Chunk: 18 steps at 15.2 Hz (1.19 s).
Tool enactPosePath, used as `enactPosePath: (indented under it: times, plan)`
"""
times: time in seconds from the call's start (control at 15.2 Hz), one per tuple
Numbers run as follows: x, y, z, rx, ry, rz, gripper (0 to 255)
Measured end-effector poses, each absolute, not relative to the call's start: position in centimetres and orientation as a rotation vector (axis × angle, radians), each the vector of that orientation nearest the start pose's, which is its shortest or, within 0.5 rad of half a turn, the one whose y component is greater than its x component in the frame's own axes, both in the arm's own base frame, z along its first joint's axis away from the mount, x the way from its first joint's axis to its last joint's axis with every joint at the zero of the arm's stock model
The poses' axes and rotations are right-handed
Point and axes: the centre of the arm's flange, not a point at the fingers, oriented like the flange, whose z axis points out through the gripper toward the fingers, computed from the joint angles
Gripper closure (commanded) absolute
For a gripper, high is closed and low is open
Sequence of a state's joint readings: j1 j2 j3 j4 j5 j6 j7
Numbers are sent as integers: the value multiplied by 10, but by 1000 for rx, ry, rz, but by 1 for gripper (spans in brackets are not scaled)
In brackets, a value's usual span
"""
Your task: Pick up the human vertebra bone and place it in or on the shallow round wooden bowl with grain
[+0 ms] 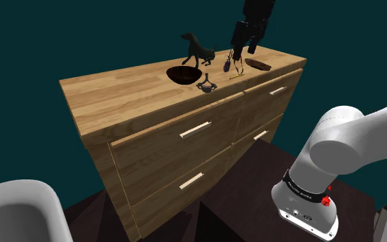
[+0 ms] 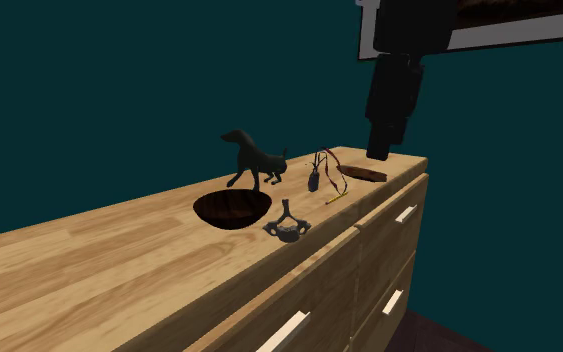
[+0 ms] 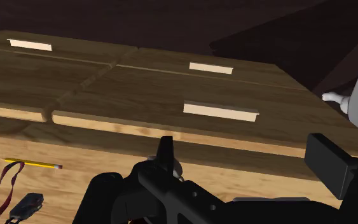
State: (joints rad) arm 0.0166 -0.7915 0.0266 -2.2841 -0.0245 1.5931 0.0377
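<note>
item: small dark-grey vertebra bone [image 1: 206,85], lying on light wooden surface [image 1: 116,96] just beside dark shallow round bowl [image 1: 183,74] (not in it). black hand [image 1: 243,51]: fingers apart, empty, hovering farther along. grasp and placing both outstanding.

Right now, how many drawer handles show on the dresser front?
4, placed by the shoulder view: upper-left handle, lower-left handle, upper-right handle, lower-right handle. More may be hidden lower down, where the front is cut off from view.

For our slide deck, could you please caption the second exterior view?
Black gripper hangs over the wooden dresser; the vertebra lies beside the dark bowl, near a dog figurine.
</note>
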Motion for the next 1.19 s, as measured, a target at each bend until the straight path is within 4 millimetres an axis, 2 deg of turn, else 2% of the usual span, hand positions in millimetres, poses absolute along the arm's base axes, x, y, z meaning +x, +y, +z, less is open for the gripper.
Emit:
enactPosePath:
  times: [0.07, 0.2, 1.19]
  plan:
    - [308, 14, 628, -3177, 3, -162, 0]
    - [322, 11, 619, -3182, -10, -145, 0]
    - [498, -32, 516, -3227, -173, 56, 0]
